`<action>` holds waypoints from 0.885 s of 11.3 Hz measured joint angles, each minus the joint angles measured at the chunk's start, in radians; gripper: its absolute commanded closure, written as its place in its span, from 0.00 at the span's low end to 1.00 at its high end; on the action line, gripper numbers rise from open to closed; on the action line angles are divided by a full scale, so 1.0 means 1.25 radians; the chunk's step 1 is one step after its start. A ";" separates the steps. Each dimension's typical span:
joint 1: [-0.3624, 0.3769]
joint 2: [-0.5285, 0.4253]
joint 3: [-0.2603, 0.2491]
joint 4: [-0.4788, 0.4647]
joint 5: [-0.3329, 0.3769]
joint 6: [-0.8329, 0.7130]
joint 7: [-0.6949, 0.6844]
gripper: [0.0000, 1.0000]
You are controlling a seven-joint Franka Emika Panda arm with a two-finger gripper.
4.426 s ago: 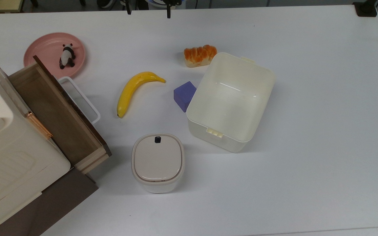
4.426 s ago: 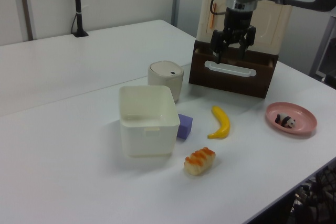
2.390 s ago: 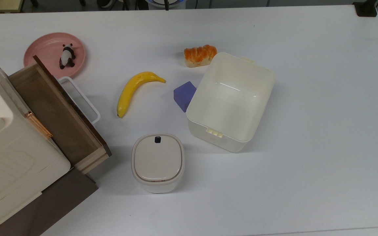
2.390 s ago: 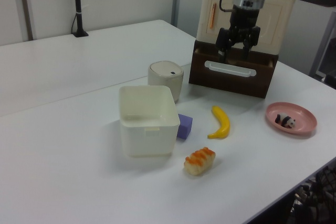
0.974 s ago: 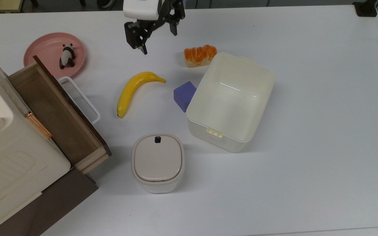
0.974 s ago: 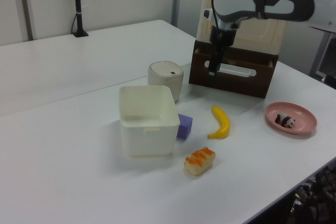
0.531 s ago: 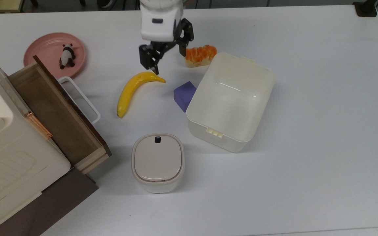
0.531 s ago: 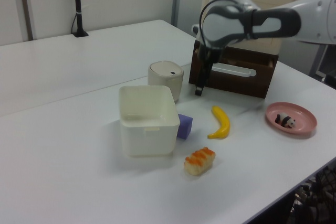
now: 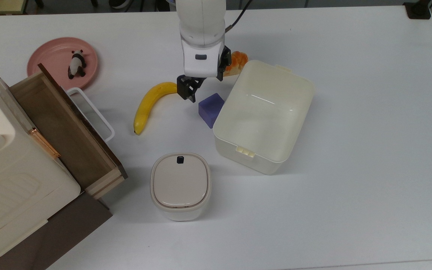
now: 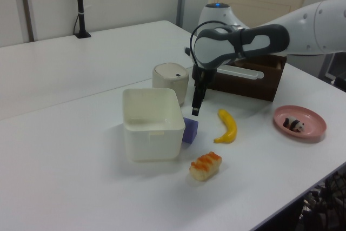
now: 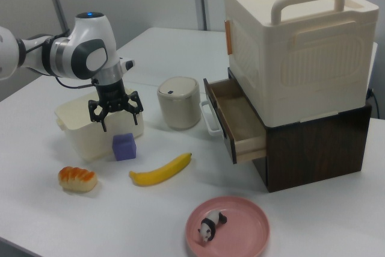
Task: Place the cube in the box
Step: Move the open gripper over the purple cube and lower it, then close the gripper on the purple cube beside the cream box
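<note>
On a white table in the top view, the cube sits touching the left wall of the box, which stands empty. The gripper hangs just above and slightly far-left of the cube, fingers spread wide, holding nothing. Half a second earlier it was over the banana's far tip; a second earlier it was farther back, near the table's far edge. So the arm is closing in on the cube, and the approach looks nearly done. A bread piece peeks out from behind the wrist, just far of the box.

In the left view, the gripper hangs point-down directly over the cube, a clear gap between them. The box stands to the left view's left of the cube, the banana to the right. The lidded bin sits beyond.

In the right view, the open gripper hovers above the cube, in front of the box. A pink plate with a panda figure sits near, and an open drawer to the right view's right.

The grasp has not begun; the cube's contact with the box wall may crowd one finger.
</note>
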 measured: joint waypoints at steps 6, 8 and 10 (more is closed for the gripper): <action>0.001 0.042 0.013 0.000 0.000 0.032 0.000 0.00; 0.008 0.056 0.016 0.001 -0.006 0.033 0.005 0.00; 0.016 0.072 0.016 0.005 -0.030 0.035 0.027 0.00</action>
